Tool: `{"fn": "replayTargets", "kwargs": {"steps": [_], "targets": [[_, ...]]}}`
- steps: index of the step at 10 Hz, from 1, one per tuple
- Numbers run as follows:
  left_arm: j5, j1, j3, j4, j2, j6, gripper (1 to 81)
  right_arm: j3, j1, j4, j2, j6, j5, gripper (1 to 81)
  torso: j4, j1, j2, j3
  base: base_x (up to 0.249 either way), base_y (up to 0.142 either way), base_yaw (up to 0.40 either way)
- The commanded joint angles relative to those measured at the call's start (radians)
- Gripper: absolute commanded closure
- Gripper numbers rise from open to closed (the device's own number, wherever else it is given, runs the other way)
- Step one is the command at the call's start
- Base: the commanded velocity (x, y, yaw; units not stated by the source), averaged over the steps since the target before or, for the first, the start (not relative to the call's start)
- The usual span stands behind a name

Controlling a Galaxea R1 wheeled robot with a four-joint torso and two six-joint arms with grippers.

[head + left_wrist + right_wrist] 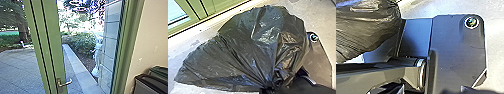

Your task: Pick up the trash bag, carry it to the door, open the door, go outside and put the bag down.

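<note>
Left pincer (268,90) is pinched on the gathered neck of the black trash bag (263,32), with all the creases running down into that one bunch. Can't tell you how the right pincer stands, sorry. The bag's big and puffed out, shiny along the folds, over a pale floor (190,51), near a stretch of green framing (205,12) and right by the robot's own dark base plate (453,37). Can't tell if it's touching the floor or not. Going by the head view, the green door post (50,37) runs from about 11 o'clock down to 7, with the metal lever handle (65,83) on it at 7. Outside there's grey paving (20,66) around 8 o'clock, a tree trunk (23,30) up at 10, and a bush (81,42) pretty much dead centre. A low pale ledge (77,66) runs from near the middle down to 5 o'clock. Over at 3 there's a wall of big pale blocks (111,41), plus some whitish shape (97,56) just beside it that's too blurry to call. Couple of dark bins or boxes (150,83) sit side by side at 4 o'clock, by the cream wall (151,35).
</note>
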Motion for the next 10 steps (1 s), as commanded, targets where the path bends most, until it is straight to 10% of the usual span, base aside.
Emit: {"fn": "replayTargets", "kwargs": {"steps": [1,10], "targets": [[0.043,-0.074,-0.002,0.010,-0.003,0.004,81.1,0.004,0.044,-0.009,0.006,-0.007,-0.064,1.0,0.000,0.001,0.000,0.000,0.000,0.000,0.285],[0.043,-0.074,-0.002,0.009,0.000,0.004,81.1,0.002,0.055,-0.009,0.009,-0.007,-0.066,1.0,0.000,0.001,0.000,0.000,0.000,0.000,0.285]]}}
